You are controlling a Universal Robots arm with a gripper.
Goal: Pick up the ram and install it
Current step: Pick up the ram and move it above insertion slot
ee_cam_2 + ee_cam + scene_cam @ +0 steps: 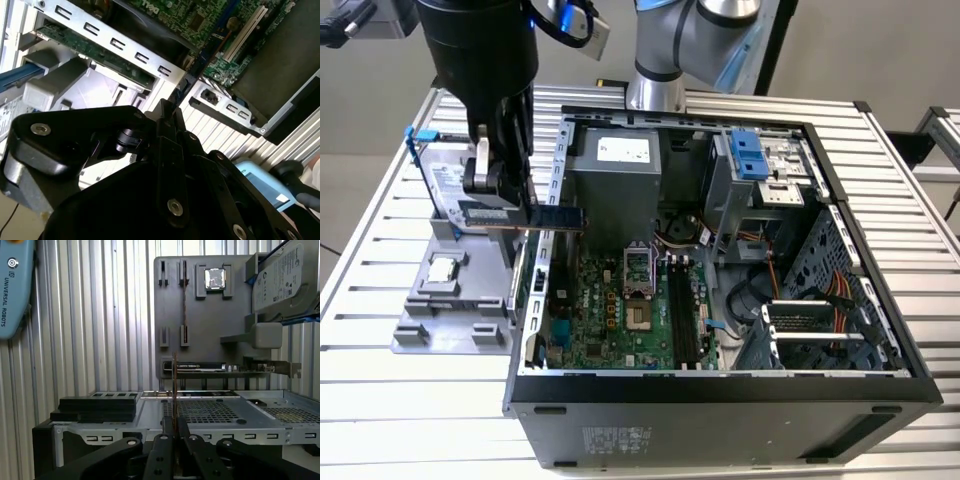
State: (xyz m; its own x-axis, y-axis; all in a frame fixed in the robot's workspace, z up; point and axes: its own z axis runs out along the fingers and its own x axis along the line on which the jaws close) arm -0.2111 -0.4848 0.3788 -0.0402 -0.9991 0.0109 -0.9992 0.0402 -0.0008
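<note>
- Black jointed metal claw (174, 424) sits closest to the lens in both wrist views. Its two fingers are pressed nearly together, with only a thin board's thickness between them.
- Pinched there is the ram (555, 217), a long, narrow, dark blue-black circuit-board stick, held on edge with its long side level.
- The ram hangs in the air over the side wall of the open black-and-silver computer case (720, 415), on the exterior view's left. One end reaches in over the case and the other stays outside it.
- Picking up looks done. The stick is clear of the grey plastic holder tray (430, 330), which lies on the ribbed metal tabletop (380, 400) just outside the case.
- A small square silver processor chip (442, 270) and a boxy silver hard drive with a blue bracket (440, 185) sit in that tray.
- Installing is not yet done. The long black memory slots (680, 310) on the green motherboard (600, 320) inside the case appear unfilled and are well apart from the ram.
- The case's slotted silver wall runs just below the stick, and the grey power supply box (615, 185) inside the case stands near its inner end.
- Above the slots the case is open, with the processor socket just beside them and the drive cage and coloured cables farther off.
</note>
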